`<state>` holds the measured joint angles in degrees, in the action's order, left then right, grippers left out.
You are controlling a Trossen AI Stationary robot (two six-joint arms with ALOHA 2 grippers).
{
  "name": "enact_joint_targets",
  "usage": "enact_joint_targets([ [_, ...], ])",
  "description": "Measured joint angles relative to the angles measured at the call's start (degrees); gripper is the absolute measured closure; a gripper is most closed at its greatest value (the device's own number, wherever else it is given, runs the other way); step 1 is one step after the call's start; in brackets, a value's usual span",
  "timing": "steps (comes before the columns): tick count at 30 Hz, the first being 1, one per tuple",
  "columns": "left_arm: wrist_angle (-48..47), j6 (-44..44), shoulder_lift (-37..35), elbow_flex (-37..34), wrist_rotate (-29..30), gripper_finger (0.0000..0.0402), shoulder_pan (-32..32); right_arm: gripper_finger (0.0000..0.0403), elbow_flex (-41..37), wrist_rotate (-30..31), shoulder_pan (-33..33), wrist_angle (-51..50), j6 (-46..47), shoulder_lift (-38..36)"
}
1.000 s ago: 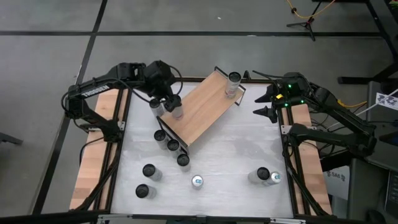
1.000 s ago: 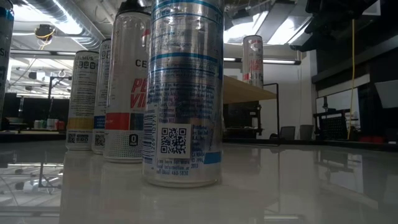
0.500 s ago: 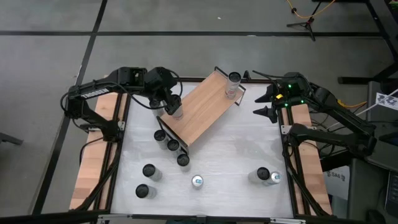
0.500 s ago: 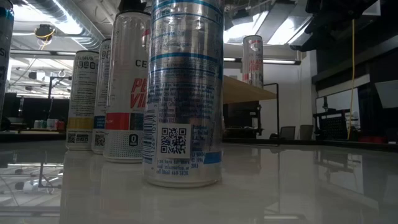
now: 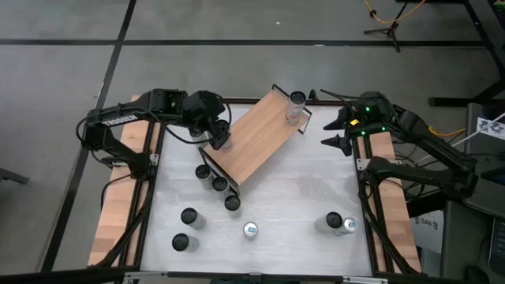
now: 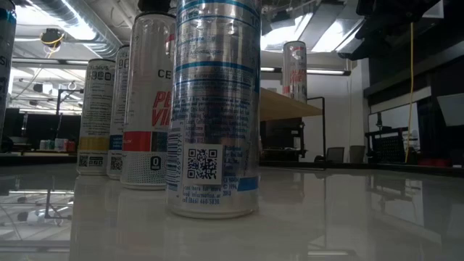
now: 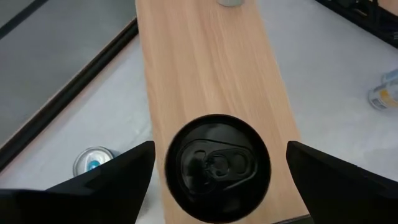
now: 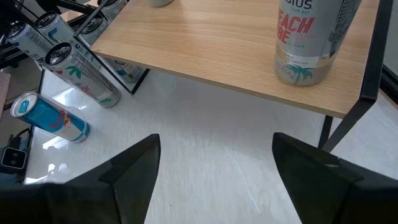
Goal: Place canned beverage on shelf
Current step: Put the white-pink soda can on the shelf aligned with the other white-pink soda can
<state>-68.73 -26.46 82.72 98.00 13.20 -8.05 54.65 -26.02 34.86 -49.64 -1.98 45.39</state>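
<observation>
The shelf (image 5: 260, 134) is a light wooden board lying aslant across the far half of the white table. A black-topped can (image 7: 217, 167) stands upright on its near-left end (image 5: 226, 140). My left gripper (image 7: 221, 146) hangs over this can, open. One finger stands on each side of the can top, and a strip of board shows in each gap. A second can (image 5: 296, 101) stands on the shelf's far-right end. At the table's right edge my right gripper (image 5: 335, 131) hangs open above the table, nothing between its fingers (image 8: 214, 140).
Three dark-topped cans (image 5: 219, 184) stand in a row just near of the shelf. Two more (image 5: 186, 229) stand at the near left, one (image 5: 251, 229) stands near the middle, and a pair (image 5: 339, 223) at the near right. One can (image 6: 214, 109) fills the low view.
My left arm has swung a little toward the table's near edge and its wrist has rolled, the gripper staying over the can. The can has kept its place on the shelf's near-left end.
</observation>
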Motion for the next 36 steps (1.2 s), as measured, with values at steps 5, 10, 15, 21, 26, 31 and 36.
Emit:
enact_joint_targets([
  [5, -0.35, 0.00, 0.98, 0.00, 0.12, 0.0046, 0.02, 0.0098, 0.00, 0.00, -0.01, 0.01, -0.02, 0.00],
  [10, -1.09, 0.00, 3.47, -0.01, 0.14, 0.0047, 0.02, 0.0098, 0.00, 0.00, 0.01, -0.01, -0.02, 0.00],
  [15, -1.08, 0.62, 4.37, -0.02, 1.43, 0.0047, 0.00, 0.0098, 0.00, 0.00, -0.01, -0.01, -0.01, 0.00],
  [21, -0.90, 1.35, 4.33, -0.02, 1.42, 0.0084, 0.19, 0.0098, 0.00, 0.00, -0.01, -0.01, -0.02, 0.00],
  [26, -0.83, 1.83, 4.33, -0.02, 1.18, 0.0135, 0.20, 0.0098, 0.00, 0.00, 0.01, -0.01, -0.02, 0.00],
  [31, -0.41, 5.50, 4.28, -0.02, 0.29, 0.0165, 0.20, 0.0098, 0.00, 0.00, 0.01, -0.01, -0.02, 0.00],
  [36, 2.25, 12.07, 4.33, -0.07, -4.64, 0.0160, 0.20, 0.0098, 0.00, 0.00, 0.00, -0.01, -0.02, 0.00],
])
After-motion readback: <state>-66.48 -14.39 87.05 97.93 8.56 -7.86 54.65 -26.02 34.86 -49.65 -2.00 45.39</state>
